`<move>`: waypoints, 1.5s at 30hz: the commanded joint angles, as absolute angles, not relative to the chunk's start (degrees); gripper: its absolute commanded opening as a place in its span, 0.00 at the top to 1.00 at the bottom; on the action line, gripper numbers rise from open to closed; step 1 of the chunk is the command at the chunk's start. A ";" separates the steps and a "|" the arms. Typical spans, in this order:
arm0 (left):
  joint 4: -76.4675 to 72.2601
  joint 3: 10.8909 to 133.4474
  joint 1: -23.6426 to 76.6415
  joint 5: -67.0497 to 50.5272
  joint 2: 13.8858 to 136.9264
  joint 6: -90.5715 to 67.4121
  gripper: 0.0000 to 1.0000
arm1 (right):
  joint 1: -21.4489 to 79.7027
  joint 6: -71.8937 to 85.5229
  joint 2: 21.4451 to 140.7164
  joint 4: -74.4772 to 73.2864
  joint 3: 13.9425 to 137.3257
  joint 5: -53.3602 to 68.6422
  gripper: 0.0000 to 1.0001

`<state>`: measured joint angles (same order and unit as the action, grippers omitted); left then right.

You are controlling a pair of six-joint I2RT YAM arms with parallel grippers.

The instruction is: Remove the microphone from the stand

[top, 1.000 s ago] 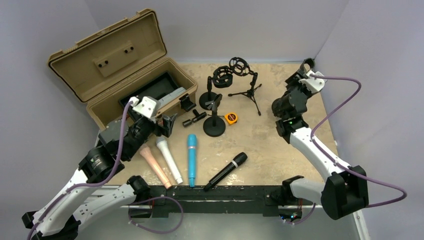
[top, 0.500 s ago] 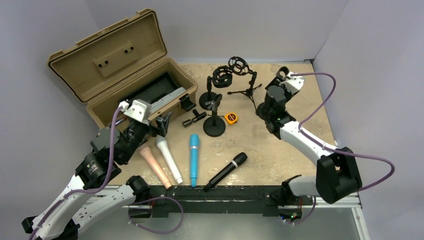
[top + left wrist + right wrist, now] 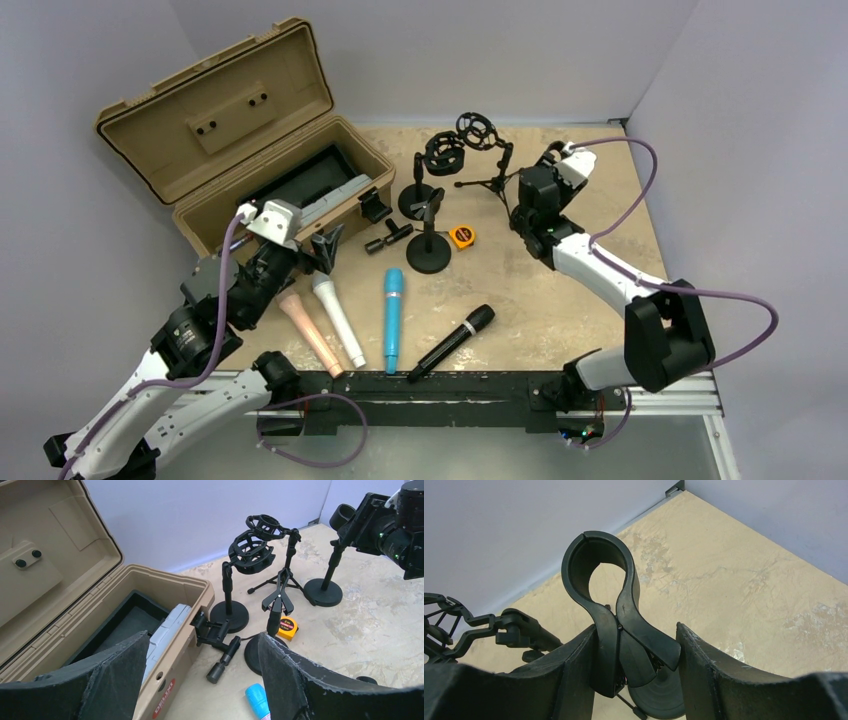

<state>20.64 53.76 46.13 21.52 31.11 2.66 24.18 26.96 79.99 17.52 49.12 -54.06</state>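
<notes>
At the beige tabletop's [image 3: 570,290] far side, the right hand [image 3: 634,630] has swung inward, pinching the empty black clip-topped stand [image 3: 624,595]. The blue cylindrical microphone [image 3: 392,318] lies loose near the spread left hand [image 3: 202,636], so removal looks done.

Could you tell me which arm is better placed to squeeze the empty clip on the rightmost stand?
Right: the right gripper flanks the clip handles; the left gripper hovers open beside the toolbox.

The clip [image 3: 619,625] was matt black plastic; the bench [image 3: 744,580] showed a beige surface, mottled and worn (rather like weathered stone). The tan case [image 3: 60,580] appeared smooth moulded plastic, while fingers [image 3: 115,675] of the left gripper [image 3: 202,637] wore coarse dark padding, frayed at the edges.
</notes>
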 commanded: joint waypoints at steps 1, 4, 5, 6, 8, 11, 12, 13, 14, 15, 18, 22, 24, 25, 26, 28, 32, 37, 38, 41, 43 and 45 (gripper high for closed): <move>18.72 53.60 45.94 21.76 30.61 3.18 0.23 | 25.75 33.92 85.35 5.48 50.58 -47.18 1.00; 18.81 53.54 45.88 21.56 30.80 3.03 0.23 | 25.75 32.74 83.76 7.22 49.56 -46.10 1.00; 18.81 53.53 45.88 21.60 30.84 3.05 0.22 | 25.75 32.01 82.72 7.97 49.23 -45.52 0.97; 18.81 53.60 45.94 21.62 30.99 3.05 0.22 | 25.75 31.35 80.99 8.27 49.19 -45.45 0.95; 18.81 53.45 45.88 21.57 31.17 2.99 0.23 | 25.75 30.07 78.30 8.35 49.57 -45.35 0.92; 18.89 53.44 45.89 21.60 31.44 3.03 0.23 | 25.75 28.12 74.20 8.14 50.32 -45.60 0.87; 18.81 53.38 45.92 21.73 31.42 3.07 0.23 | 25.73 27.08 72.62 8.20 50.31 -46.10 0.86; 18.81 53.41 45.91 21.83 31.52 3.08 0.23 | 25.86 25.50 70.71 9.99 49.62 -45.75 0.78; 18.81 53.37 45.93 21.94 31.66 3.08 0.23 | 26.06 23.91 68.33 12.05 48.42 -44.68 0.66; 18.81 53.28 45.94 22.02 31.64 3.15 0.22 | 26.10 22.58 66.04 14.12 46.80 -43.20 0.54; 18.64 53.10 45.88 22.11 32.08 3.25 0.23 | 26.10 19.51 60.46 18.47 43.00 -40.33 0.28; 18.54 53.00 45.92 22.40 33.03 3.12 0.23 | 26.10 18.30 57.88 16.91 44.69 -38.09 0.14; 18.76 53.19 45.90 22.55 33.38 3.08 0.23 | 26.08 18.68 57.39 14.24 46.93 -37.84 0.11; 18.80 53.24 45.88 22.77 33.47 3.08 0.23 | 26.10 18.77 57.01 12.96 48.22 -37.62 0.10; 18.90 53.40 45.88 23.16 33.35 3.01 0.22 | 26.08 18.73 56.33 11.69 49.51 -37.29 0.09; 19.40 54.24 45.93 24.10 32.99 2.63 0.22 | 26.08 18.26 54.35 9.95 52.20 -36.06 0.09; 22.88 58.97 45.88 25.59 31.37 0.59 0.22 | 26.09 15.06 48.56 9.18 56.62 -29.55 0.07; 26.88 63.37 45.91 26.95 27.14 -5.01 0.19 | 26.09 12.12 40.33 10.37 59.72 -21.88 0.01; 27.68 64.23 45.92 27.31 26.31 -6.22 0.18 | 26.10 11.80 39.05 10.52 60.13 -20.81 0.01; 29.86 66.71 45.88 28.56 23.67 -8.98 0.16 | 26.10 11.17 36.18 9.36 62.31 -19.72 0.01; 30.39 68.03 45.93 29.07 21.95 -9.91 0.14 | 26.10 11.07 35.59 8.06 63.98 -20.06 0.01; 30.97 69.64 45.88 29.83 20.63 -10.63 0.12 | 26.10 11.16 35.24 5.94 66.31 -20.68 0.01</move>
<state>28.91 66.32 46.13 27.46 22.46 -6.94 25.93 12.95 34.65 9.04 62.67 -22.72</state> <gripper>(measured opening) 0.867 0.984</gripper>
